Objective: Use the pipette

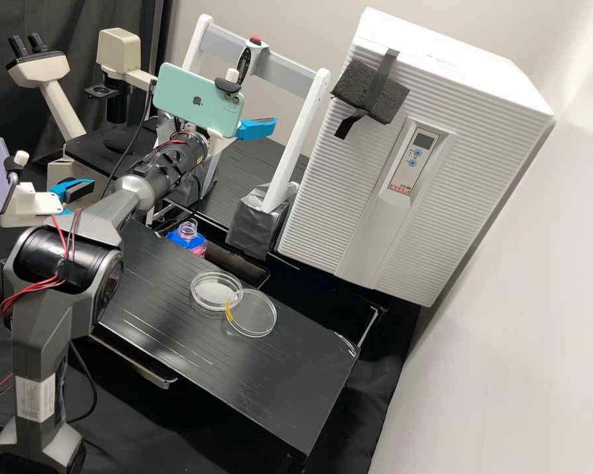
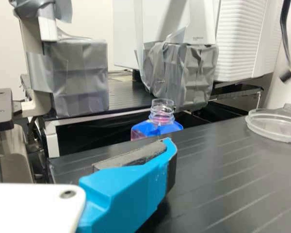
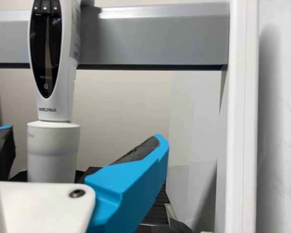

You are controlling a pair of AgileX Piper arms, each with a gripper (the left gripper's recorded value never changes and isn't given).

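Note:
The white pipette (image 1: 246,58) hangs upright from the crossbar of a white stand (image 1: 296,131) at the back. My right gripper (image 1: 257,127) is raised at it and open. In the right wrist view the pipette's lower body (image 3: 53,150) stands between the two blue fingers (image 3: 131,179), and I cannot tell if they touch it. My left gripper (image 1: 76,189) sits low at the far left, open and empty, its finger (image 2: 136,184) pointing towards an uncapped bottle of pink liquid (image 2: 160,121) (image 1: 190,235). Two clear petri dishes (image 1: 215,288) (image 1: 252,313) lie on the black platform (image 1: 277,375).
A large white ribbed machine (image 1: 415,151) stands at the right behind the platform. A microscope (image 1: 59,99) fills the back left. Grey-taped blocks (image 2: 182,73) hold the stand's feet. A small yellow piece (image 1: 230,307) lies where the two dishes meet.

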